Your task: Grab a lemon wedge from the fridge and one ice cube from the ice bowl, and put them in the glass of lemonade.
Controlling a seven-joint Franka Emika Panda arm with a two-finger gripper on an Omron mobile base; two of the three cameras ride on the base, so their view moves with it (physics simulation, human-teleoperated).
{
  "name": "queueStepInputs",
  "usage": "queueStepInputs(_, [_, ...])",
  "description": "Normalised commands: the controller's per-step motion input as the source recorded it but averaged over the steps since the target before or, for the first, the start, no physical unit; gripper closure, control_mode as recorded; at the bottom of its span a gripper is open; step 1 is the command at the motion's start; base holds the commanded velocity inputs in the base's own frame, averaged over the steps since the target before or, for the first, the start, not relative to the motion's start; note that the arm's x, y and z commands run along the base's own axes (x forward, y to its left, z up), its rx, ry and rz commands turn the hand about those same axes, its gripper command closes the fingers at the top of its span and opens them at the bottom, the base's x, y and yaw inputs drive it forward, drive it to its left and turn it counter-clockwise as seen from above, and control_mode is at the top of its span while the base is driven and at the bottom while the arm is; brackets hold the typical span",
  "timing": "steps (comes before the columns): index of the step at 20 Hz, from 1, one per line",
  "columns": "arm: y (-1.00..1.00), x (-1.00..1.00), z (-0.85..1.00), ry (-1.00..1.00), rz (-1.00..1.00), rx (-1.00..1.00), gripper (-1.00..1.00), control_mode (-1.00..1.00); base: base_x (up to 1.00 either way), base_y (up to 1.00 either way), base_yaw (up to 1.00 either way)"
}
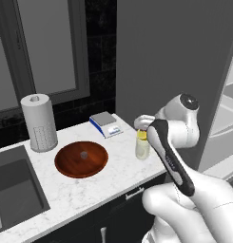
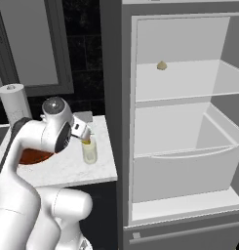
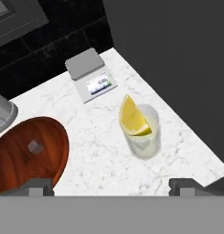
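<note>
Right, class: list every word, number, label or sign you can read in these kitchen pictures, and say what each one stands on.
Nothing can be read for certain.
Kitchen scale: its small display carries a few characters, too blurred to make out.
Paper towel roll: a grid of dots, no writing.
Glass of lemonade, ice bowl, fridge: no text.

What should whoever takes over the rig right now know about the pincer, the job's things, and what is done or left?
Pincer: open, holding nothing, above the counter near the glass of lemonade.
Lemon wedge: sitting in the top of the glass. Done.
Ice cube: lying in the ice bowl, not yet picked.
Fridge: door open, a small beige lump on its upper shelf.
Left: grab the ice cube and drop it into the glass.
</note>
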Motion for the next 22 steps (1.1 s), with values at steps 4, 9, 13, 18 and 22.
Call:
queueStepInputs(4, [-0.21, -0.74, 0.22, 0.04, 0.00, 0.17, -1.00, -1.00, 0.00, 0.00, 0.00])
queueStepInputs(9, [-0.21, -0.70, 0.04, 0.15, 0.00, 0.09, -1.00, -1.00, 0.00, 0.00, 0.00])
queueStepInputs(13, [-0.04, -0.83, -0.03, 0.15, 0.00, 0.00, -1.00, -1.00, 0.00, 0.00, 0.00])
queueStepInputs(18, [0.00, -0.63, -0.19, 0.16, 0.00, 0.00, -1.00, -1.00, 0.00, 0.00, 0.00])
queueStepInputs(22, [0.04, -0.42, -0.23, 0.05, 0.00, 0.00, -1.00, -1.00, 0.00, 0.00, 0.00])
